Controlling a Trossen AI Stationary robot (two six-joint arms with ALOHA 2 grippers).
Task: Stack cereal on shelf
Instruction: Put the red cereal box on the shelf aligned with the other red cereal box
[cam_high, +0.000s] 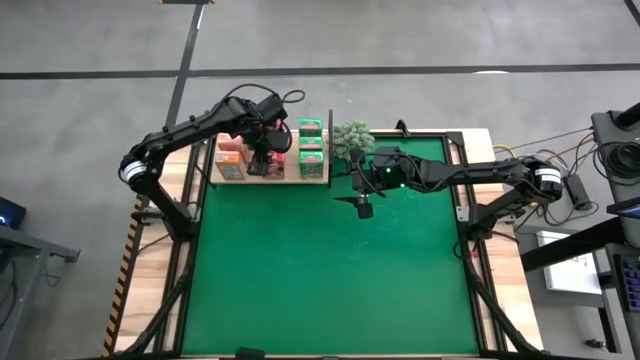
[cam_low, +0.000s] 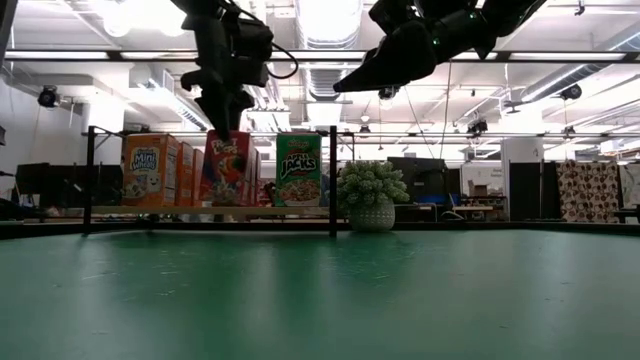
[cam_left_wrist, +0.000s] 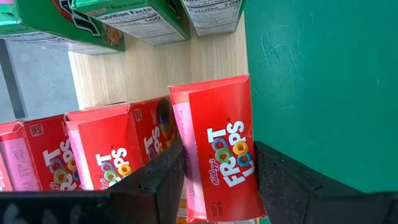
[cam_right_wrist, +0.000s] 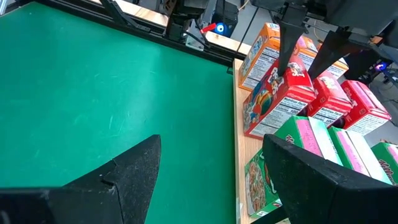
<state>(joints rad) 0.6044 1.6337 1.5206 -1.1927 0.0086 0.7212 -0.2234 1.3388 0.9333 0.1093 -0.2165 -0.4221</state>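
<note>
The shelf (cam_high: 268, 179), a light wood board with black uprights, lies at the mat's far left. On it stand orange cereal boxes (cam_high: 230, 155), red ones (cam_left_wrist: 106, 158) and green ones (cam_high: 311, 145). My left gripper (cam_high: 265, 152) hangs over the board, shut on one red cereal box (cam_left_wrist: 221, 143) in the row's front. My right gripper (cam_right_wrist: 211, 146) hovers open above the mat near the plant, pointing toward the shelf, nothing between its fingers. My left gripper pinches the red box's upper end (cam_right_wrist: 291, 73) between its two fingers (cam_left_wrist: 158, 177), one on each broad face. The fingers come from above, pointing steeply down. The box leans tilted, its lower end (cam_right_wrist: 249, 132) on the shelf board.
A bushy grey-green plant (cam_high: 351, 138) in a white pot stands just right of the shelf's right upright (cam_low: 333, 180). The big green mat (cam_high: 330, 280) spreads toward the near edge, with nothing lying on it.
</note>
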